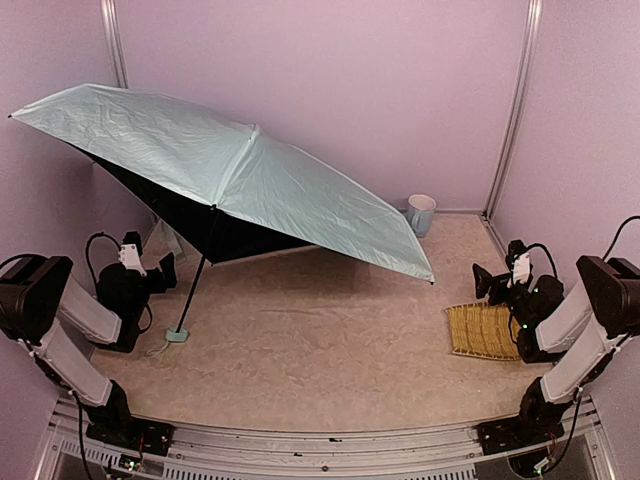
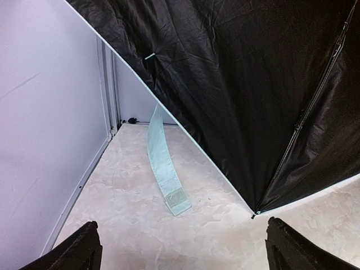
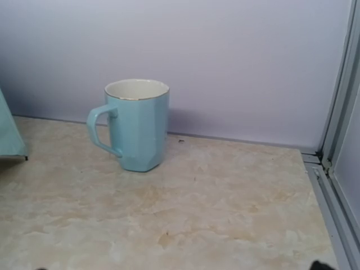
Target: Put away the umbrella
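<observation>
Top view: arm bases at bottom edge. Left gripper (image 1: 166, 270) at mid-left, jaws apart, holding nothing, just beside the thin black shaft (image 1: 196, 285). Right gripper (image 1: 484, 283) at mid-right, jaws apart, empty, above the far edge of the woven yellow mat (image 1: 482, 331). Umbrella (image 1: 230, 170) fully open and tilted, filling the upper left and centre. The mint canopy faces up, its high edge at upper left and its low edge coming down right of centre. Mint handle (image 1: 177, 335) rests on the beige table (image 1: 330, 350) at lower left. Pale blue mug (image 1: 421, 213) stands at the back right by the wall, near the canopy's low tip but apart from it.

Left wrist view: two dark fingers (image 2: 79, 250) in the bottom corners, wide apart, with bare table between them. The umbrella's black lining (image 2: 242, 84) fills the upper right. One canopy tip (image 2: 254, 214) sits at or just above the table. A mint closure strap (image 2: 166, 169) hangs down, its end lying on the table.

Right wrist view: only a dark sliver of fingers at the bottom edge, so jaw state is unclear here. Mug upright at centre-left, handle to the left. A mint canopy edge (image 3: 8, 135) shows at the left border.
</observation>
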### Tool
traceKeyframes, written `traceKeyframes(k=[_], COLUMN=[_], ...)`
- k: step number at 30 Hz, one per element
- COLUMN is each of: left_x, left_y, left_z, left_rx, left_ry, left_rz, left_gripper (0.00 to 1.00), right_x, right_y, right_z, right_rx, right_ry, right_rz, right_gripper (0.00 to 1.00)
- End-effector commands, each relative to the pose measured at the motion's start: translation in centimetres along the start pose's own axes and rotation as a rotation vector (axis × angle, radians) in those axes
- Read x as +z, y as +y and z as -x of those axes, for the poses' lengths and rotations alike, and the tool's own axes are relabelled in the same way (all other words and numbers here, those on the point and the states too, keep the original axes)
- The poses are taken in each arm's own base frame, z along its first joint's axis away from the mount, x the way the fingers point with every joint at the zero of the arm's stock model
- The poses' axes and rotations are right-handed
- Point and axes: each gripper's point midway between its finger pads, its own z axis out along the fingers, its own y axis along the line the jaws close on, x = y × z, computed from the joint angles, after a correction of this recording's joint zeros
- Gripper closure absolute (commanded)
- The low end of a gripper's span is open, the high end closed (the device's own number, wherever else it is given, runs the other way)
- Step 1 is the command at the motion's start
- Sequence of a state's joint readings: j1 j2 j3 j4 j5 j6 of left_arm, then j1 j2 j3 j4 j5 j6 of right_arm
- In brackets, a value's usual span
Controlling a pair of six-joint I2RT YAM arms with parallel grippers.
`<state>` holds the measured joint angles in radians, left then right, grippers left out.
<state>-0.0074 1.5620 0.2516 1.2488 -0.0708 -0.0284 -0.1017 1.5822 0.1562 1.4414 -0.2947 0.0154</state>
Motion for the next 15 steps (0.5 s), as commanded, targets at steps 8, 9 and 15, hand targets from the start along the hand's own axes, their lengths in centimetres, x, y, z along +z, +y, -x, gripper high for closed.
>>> traceKeyframes(k=[8,9,15], left_x=[0.1,0.1,0.6], left_y=[-0.2,-0.2,1.7], left_z=[0.9,0.9,3.1], left_rx=[-0.001,-0.003,-0.059], left_ry=[-0.032,-0.031,-0.020], left_rz=[-0.012,-0.016,0.082], left_gripper=[0.01,0.01,0.01], right_x=[-0.7,-0.7,-1.8], right_y=[-1.3,-1.7,-1.7], right_z=[4.7,5.8,12.1], right_rx=[-0.001,0.017,0.183], right_ry=[-0.068,-0.080,-0.154], right_rz=[-0.070,-0.088,-0.075], right_gripper=[0.00,0.00,0.00])
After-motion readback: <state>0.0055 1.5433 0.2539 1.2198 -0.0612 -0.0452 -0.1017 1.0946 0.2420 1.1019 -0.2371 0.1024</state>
